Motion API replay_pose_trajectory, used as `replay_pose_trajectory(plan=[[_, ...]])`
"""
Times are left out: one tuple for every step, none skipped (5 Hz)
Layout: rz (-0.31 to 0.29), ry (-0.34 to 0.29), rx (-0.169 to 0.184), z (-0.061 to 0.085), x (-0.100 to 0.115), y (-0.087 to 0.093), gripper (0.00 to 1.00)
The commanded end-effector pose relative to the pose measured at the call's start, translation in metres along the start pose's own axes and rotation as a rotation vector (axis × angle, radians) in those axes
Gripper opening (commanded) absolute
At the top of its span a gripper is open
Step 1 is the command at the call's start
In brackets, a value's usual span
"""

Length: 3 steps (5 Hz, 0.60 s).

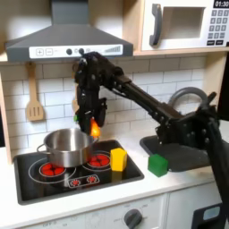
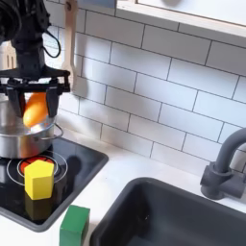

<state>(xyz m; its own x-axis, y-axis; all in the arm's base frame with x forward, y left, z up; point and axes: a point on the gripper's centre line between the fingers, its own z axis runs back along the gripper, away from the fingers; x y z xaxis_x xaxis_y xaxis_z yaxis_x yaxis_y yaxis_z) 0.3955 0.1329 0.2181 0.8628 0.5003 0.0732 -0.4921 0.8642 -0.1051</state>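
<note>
My gripper (image 1: 92,125) (image 2: 36,108) hangs over the right rim of a silver pot (image 1: 66,147) (image 2: 21,137) on the black toy stove (image 1: 89,174). It is partly open around an orange carrot-like piece (image 1: 94,129) (image 2: 36,110), which sits between the fingers, just above the pot's edge. A yellow block (image 1: 118,159) (image 2: 38,179) stands on the stove to the pot's right in the first exterior view. A green block (image 1: 158,165) (image 2: 74,227) rests on the counter beside the sink.
A sink basin (image 2: 183,216) and grey faucet (image 2: 227,163) lie on the second exterior view's right. A wooden spatula (image 1: 34,97) hangs on the tiled wall. The range hood (image 1: 67,36) and microwave (image 1: 183,24) sit overhead.
</note>
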Motion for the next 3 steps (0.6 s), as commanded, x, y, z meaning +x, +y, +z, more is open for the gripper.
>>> replay_pose_trajectory(plan=[[0.056, 0.003, 0.034, -0.0099, 0.0141, 0.0133, 0.0], [0.053, 0.011, 0.042, -0.015, 0.016, 0.0123, 0.0], [0.071, 0.02, 0.057, -0.0188, 0.0178, 0.017, 0.0]])
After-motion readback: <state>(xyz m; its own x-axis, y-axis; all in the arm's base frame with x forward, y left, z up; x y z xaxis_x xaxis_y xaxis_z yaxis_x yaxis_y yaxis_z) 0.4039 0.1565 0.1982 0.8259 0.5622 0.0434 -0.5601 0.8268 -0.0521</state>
